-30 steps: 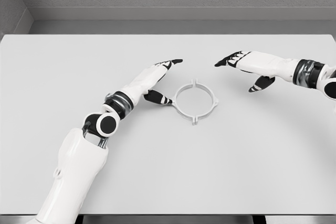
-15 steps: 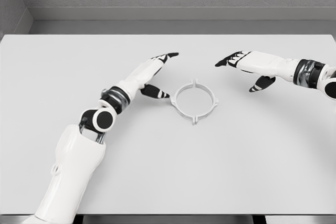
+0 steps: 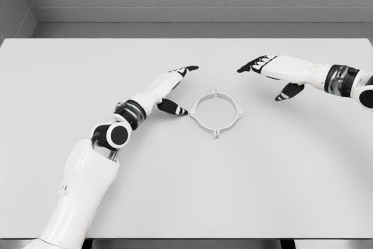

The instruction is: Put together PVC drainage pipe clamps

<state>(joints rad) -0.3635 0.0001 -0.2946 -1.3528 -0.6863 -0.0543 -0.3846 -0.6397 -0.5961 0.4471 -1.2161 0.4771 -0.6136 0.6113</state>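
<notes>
Table (image 3: 186, 202) surface fills the near part of the view, white and bare toward the robot, and the left arm comes up from the lower left corner across it. Farther in, near the middle of the table, lies the pipe clamp (image 3: 215, 113), a white ring flat on the surface with small tabs standing out at four sides; it looks already closed into one ring, though I cannot tell if the halves are locked. The left hand (image 3: 169, 90) is just to the left of the ring, fingers stretched out and relaxed, holding nothing; its thumb tip points at the ring's left edge and is very near to it, but contact I cannot confirm. The right hand (image 3: 274, 73) hovers farther away, up and to the right of the clamp, also with fingers extended and empty, thumb hanging down. So the clamp lies between both hands, and the left one is clearly nearer. As the ring is round, it has no real long axis. No containers are visible anywhere.
</notes>
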